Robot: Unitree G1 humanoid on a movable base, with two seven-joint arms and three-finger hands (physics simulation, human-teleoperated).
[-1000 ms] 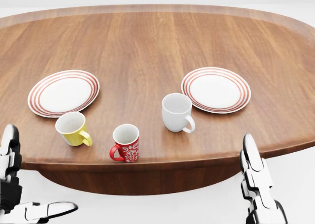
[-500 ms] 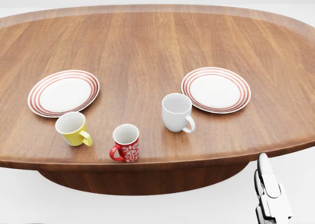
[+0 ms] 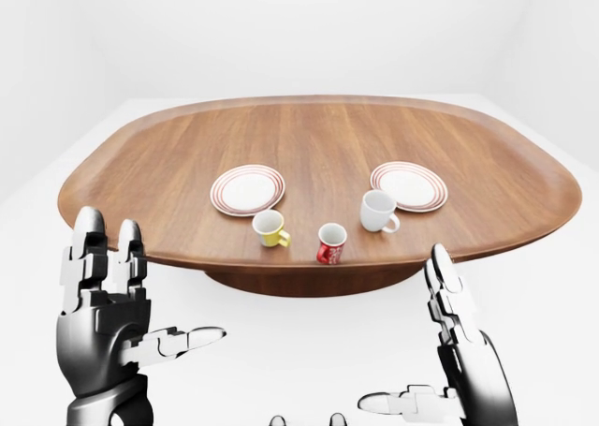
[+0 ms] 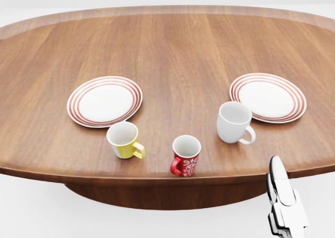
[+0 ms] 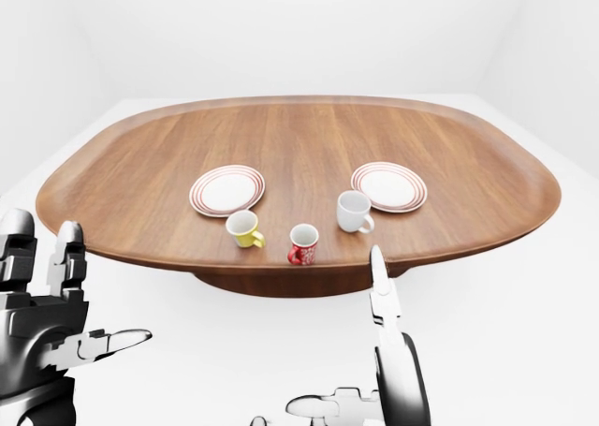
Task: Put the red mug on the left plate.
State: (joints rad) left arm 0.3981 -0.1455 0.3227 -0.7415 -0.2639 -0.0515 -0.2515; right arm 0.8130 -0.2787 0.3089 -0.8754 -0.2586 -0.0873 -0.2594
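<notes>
On the table (image 4: pixel 172 44), two plates and three mugs are seen; left plate (image 4: pixel 104 101) beyond red mug (image 4: pixel 185 156). Left hand (image 3: pixel 108 325) and right hand (image 3: pixel 459 351) are held open, well apart from the red mug.

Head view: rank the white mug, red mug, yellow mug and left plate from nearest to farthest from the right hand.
1. white mug, just above the right hand
2. red mug, centre, near the table edge
3. yellow mug, left of centre
4. left plate, upper left

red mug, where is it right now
In the head view the red mug stands near the table's bottom edge, between the yellow mug and the white mug.
</notes>
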